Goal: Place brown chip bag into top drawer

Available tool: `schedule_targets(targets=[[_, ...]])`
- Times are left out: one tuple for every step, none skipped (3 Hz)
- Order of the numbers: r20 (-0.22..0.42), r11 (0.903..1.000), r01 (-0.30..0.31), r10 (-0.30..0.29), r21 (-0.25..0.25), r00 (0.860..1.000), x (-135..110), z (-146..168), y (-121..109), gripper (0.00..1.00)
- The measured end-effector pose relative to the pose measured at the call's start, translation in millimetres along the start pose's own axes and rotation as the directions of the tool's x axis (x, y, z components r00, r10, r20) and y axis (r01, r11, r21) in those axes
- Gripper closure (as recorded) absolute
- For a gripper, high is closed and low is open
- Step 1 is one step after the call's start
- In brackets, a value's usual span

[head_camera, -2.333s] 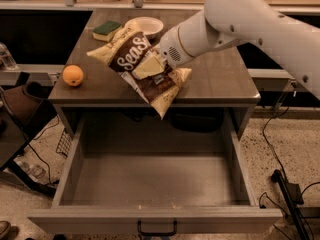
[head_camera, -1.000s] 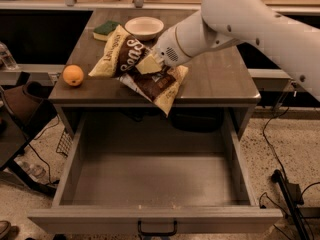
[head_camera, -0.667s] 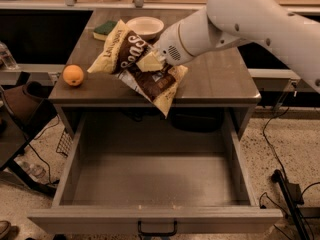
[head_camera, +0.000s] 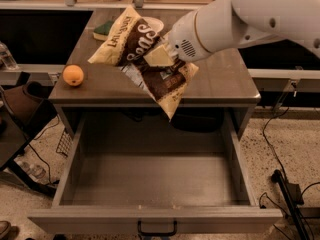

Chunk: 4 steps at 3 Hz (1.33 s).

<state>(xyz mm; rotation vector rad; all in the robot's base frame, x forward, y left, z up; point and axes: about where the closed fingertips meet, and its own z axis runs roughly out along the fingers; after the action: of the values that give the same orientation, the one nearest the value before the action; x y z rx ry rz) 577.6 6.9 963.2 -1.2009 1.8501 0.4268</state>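
Note:
The brown chip bag has a dark brown middle and cream-yellow ends. It hangs tilted in the air over the front of the tabletop, its lower end reaching past the table edge above the drawer's back. My gripper is shut on the bag's middle, and the white arm comes in from the upper right. The top drawer is pulled wide open below, a grey box with a flat bare bottom and a small dark handle on its front panel.
An orange lies on the left of the grey tabletop. A green-yellow sponge and a white bowl sit at the back, partly behind the bag. Cables and a black stand lie on the floor at right.
The bag has been lifted and swung upward in my gripper, now more raised and tilted over the tabletop. The drawer and orange have not moved.

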Motion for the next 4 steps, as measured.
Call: schedule_targets(targets=[[-0.009, 0.9998, -0.001, 0.001, 0.021, 1.000, 14, -22, 22, 1.00], [-0.031, 0.9997, 0.017, -0.017, 0.015, 0.999, 52, -32, 50, 1.00], [-0.136, 0.9965, 0.067, -0.073, -0.051, 0.988, 78, -20, 65, 1.00], [-0.135, 0.9965, 0.066, -0.072, -0.050, 0.988, 78, -21, 65, 1.00]])
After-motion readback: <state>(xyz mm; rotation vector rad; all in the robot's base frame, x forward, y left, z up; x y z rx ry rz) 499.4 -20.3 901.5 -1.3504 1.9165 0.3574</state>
